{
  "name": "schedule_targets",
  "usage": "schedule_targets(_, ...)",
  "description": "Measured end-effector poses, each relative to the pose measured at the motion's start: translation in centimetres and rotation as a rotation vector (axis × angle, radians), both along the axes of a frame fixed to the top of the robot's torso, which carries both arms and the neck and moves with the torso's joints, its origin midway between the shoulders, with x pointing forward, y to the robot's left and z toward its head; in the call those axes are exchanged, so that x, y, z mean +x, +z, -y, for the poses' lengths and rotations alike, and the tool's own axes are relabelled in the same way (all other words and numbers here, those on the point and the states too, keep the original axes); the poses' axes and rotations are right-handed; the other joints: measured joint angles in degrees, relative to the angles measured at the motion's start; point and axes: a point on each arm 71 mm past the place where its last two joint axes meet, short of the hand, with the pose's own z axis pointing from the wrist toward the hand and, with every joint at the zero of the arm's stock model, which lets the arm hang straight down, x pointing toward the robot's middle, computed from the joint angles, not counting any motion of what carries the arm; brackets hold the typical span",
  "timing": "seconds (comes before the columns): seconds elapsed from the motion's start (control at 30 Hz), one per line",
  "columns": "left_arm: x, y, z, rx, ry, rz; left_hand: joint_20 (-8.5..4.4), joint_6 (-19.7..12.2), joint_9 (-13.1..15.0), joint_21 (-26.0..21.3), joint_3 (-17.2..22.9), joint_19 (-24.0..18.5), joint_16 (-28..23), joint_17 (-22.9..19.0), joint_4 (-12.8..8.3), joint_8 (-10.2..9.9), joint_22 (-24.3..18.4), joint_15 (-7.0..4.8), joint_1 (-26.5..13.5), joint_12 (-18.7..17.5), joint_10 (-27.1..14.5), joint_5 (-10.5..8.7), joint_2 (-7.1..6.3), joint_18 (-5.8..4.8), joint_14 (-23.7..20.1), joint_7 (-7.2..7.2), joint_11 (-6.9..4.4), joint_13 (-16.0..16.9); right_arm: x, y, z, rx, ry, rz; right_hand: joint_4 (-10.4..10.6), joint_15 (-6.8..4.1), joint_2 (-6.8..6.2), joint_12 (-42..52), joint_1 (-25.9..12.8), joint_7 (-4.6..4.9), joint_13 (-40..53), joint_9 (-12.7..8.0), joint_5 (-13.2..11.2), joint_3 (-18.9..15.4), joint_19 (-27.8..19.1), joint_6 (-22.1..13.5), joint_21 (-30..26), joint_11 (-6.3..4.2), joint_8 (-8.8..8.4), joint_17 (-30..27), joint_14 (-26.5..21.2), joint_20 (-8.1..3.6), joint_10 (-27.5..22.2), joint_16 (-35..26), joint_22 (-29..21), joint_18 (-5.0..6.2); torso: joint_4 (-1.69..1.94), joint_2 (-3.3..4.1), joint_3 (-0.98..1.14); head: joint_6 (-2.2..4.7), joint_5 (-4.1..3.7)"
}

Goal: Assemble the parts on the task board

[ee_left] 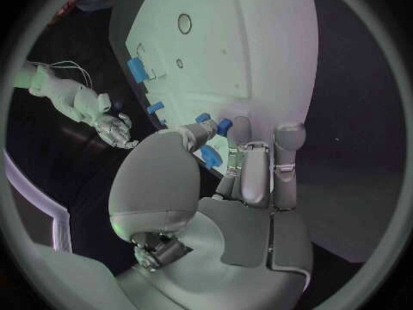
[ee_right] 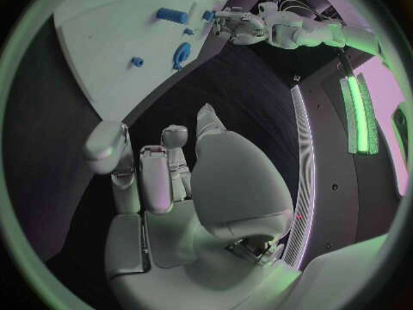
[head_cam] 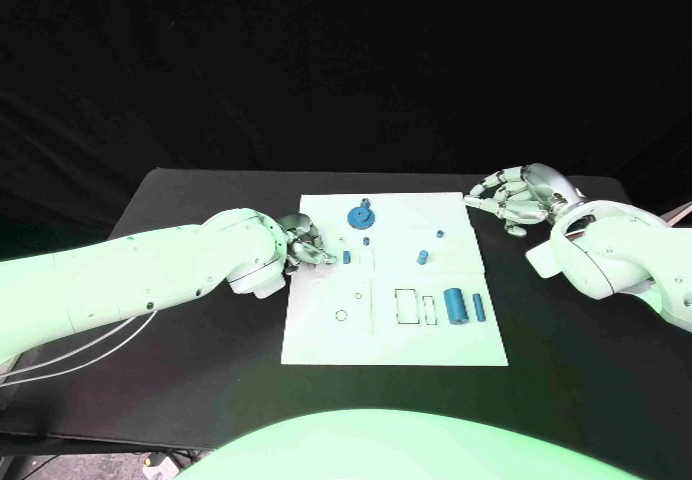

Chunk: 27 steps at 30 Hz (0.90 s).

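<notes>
The white task board (head_cam: pixel 433 340) lies mid-table. My left hand (head_cam: pixel 306 245) is at its left edge, and in the left wrist view thumb and finger (ee_left: pixel 238 127) are closing toward a small blue peg (ee_left: pixel 222 125). A round blue gear-like part (head_cam: pixel 361 216) sits near the board's far edge. Two blue cylinders (head_cam: pixel 454 304) lie side by side at the board's right. Small blue pegs (head_cam: pixel 421 257) stand near the middle. My right hand (head_cam: pixel 516 195) hovers off the board's far right corner, fingers loosely apart and holding nothing.
Rectangular cut-outs (head_cam: pixel 408 306) and small round holes (head_cam: pixel 340 314) mark the board's near half. Black table (head_cam: pixel 188 330) surrounds the board on all sides. My left forearm (head_cam: pixel 130 280) crosses the table's left part.
</notes>
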Motion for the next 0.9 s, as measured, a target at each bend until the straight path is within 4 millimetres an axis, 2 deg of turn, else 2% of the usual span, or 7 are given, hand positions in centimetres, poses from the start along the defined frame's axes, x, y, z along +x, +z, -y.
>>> schedule_targets(0.1, -0.1, 0.0, 0.0, -0.016, 0.01, -0.007, 0.0, 0.0, -0.2, 0.0, 0.2, 0.0, 0.0, 0.0, -0.2, 0.0, 0.0, 0.0, 0.0, 0.0, 0.0, -0.44, 0.0, 0.0, 0.0, 0.01, 0.0, 0.0, 0.0, 0.0, 0.0, 0.0, 0.0, 0.0, 0.0, 0.0, 0.0, 0.0, 0.0, 0.0, 0.0, 0.0, 0.0, 0.0, 0.0, 0.0, 0.0, 0.0, 0.0, 0.0, 0.0, 0.0, 0.0, 0.0, 0.0, 0.0, -0.02, 0.0, 0.0, 0.0, 0.01)
schedule_targets(0.17, -0.1, 0.1, -0.1, -0.026, 0.017, -0.011, 0.0, -0.3, -1.5, 0.6, 1.3, 0.0, 0.0, 0.0, -1.2, 0.0, 0.0, 0.0, 0.0, 0.0, 0.0, -0.44, 0.0, 0.0, 0.0, -0.02, 0.0, 0.0, 0.0, 0.0, 0.0, 0.0, 0.0, -0.001, 0.0, 0.0, 0.0, 0.0, 0.0, 0.0, 0.0, 0.0, 0.0, 0.0, 0.0, 0.0, 0.0, 0.0, 0.0, 0.0, 0.0, 0.0, 0.0, 0.0, 0.0, 0.0, -0.02, 0.0, 0.0, 0.0, 0.01)
schedule_targets(0.2, -0.1, 0.2, -0.2, -0.03, 0.019, -0.014, 0.0, -2.0, -2.6, 0.6, 4.3, 0.0, 0.0, 0.0, -2.4, 0.0, 0.0, 0.0, 0.0, 0.0, 0.0, -0.44, 0.0, 0.0, 0.0, -0.06, -0.01, 0.0, 0.0, 0.0, 0.0, 0.0, 0.0, -0.001, 0.0, 0.0, 0.0, 0.0, 0.0, 0.0, 0.0, 0.0, 0.0, 0.0, 0.0, 0.0, 0.0, 0.0, 0.0, 0.0, 0.0, 0.0, 0.0, 0.0, 0.0, 0.0, -0.02, 0.0, 0.0, 0.0, 0.01)
schedule_targets(0.4, -0.3, 0.5, -0.4, -0.053, 0.023, -0.031, 0.0, -2.5, -2.6, 0.6, 4.9, 0.0, 0.0, 0.0, -2.4, 0.0, 0.2, 0.0, 0.0, 0.0, 0.0, -0.44, -0.01, 0.0, 0.0, -0.14, -0.02, 0.0, 0.0, 0.0, 0.0, -0.001, 0.0, -0.002, 0.0, 0.0, 0.0, 0.0, 0.0, 0.0, 0.0, 0.0, 0.0, 0.0, 0.0, 0.0, 0.0, 0.0, 0.0, 0.0, 0.0, 0.0, 0.0, 0.0, 0.0, 0.0, -0.01, -0.02, 0.01, 0.0, -0.12)
schedule_targets(0.67, 0.4, 2.4, -1.2, -0.06, 0.01, -0.043, 0.0, -2.5, -2.6, 0.7, 4.9, 0.0, 0.0, 0.0, -2.4, 0.0, 0.3, 0.0, 0.0, 0.0, 0.0, -0.44, 0.0, 0.0, 0.0, -0.14, -0.02, -0.1, 0.0, -0.1, 0.0, -0.002, 0.0, -0.004, 0.0, 0.0, 0.0, 0.0, 0.0, 0.0, 0.0, 0.0, 0.0, 0.0, 0.0, 0.0, 0.0, 0.0, 0.0, 0.0, 0.0, 0.0, 0.0, 0.0, 0.0, 0.0, 0.03, -0.05, 0.02, 0.0, -0.13)
schedule_targets(0.9, 1.0, 3.4, -1.1, -0.069, -0.024, -0.089, 0.0, -2.5, -2.6, 0.7, 4.9, 0.0, 0.0, 0.0, -2.4, 0.0, 0.3, 0.0, 0.0, 0.0, 0.0, -0.44, 0.0, 0.0, 0.0, -0.14, -0.03, -0.1, 0.1, -0.1, -0.1, -0.001, 0.002, -0.005, 0.0, 0.0, 0.0, 0.0, 0.0, 0.0, 0.0, 0.0, 0.0, 0.0, 0.0, 0.0, 0.0, 0.0, 0.0, 0.0, 0.0, 0.0, 0.0, 0.0, 0.0, 0.0, 0.0, -0.01, -0.01, 0.0, -0.03)
